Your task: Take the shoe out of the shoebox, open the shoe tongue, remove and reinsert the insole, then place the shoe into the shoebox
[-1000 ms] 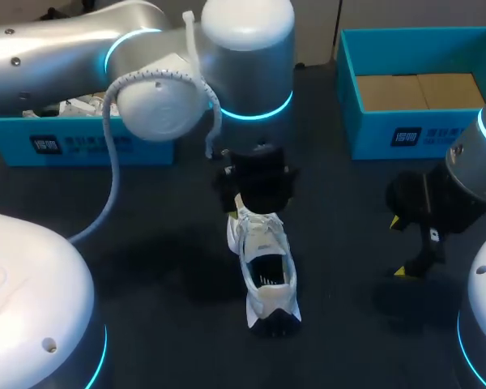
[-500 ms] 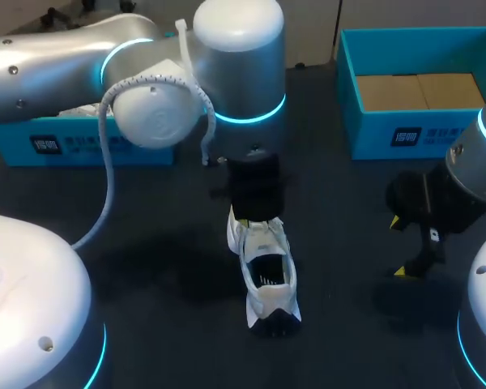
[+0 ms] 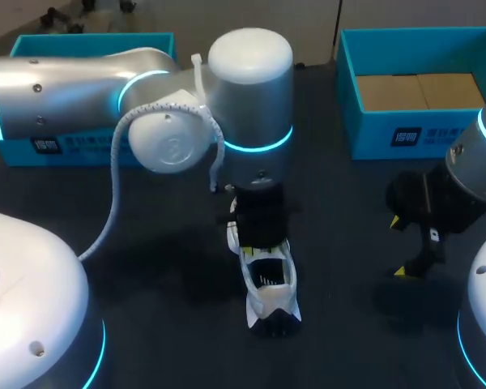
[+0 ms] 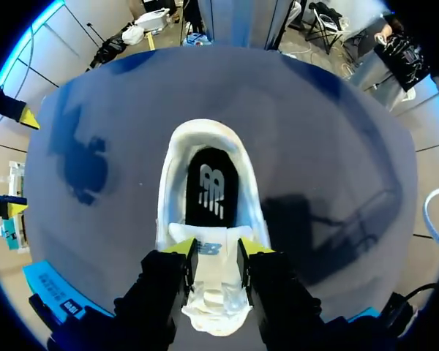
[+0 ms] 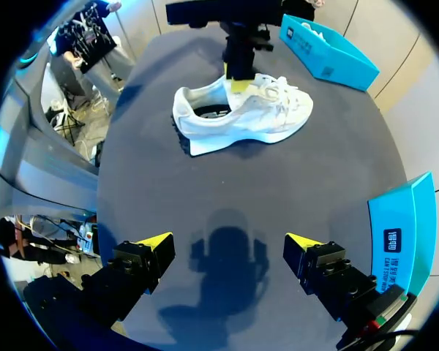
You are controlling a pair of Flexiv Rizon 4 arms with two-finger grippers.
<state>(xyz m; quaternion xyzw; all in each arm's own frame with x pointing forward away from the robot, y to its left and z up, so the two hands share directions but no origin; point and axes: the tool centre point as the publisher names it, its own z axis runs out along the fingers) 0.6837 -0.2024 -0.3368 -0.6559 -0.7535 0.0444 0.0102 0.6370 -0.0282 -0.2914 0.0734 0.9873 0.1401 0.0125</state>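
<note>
Left pincer point(image 4: 218, 248) covers shoe point(image 3: 267, 298) tongue; heel opening unobstructed; right pincer point(image 5: 228, 241) well apart.

shoe point(image 3: 267, 293) white | upright on sole, mid-table | insole point(image 4: 211, 189) black, inside | shoebox point(image 3: 437, 134) teal, open, well apart

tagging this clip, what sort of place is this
Probably a robot lab bench: left arm and right arm at a dark table, left fingers on a white shoe, a teal shoebox behind.
</note>
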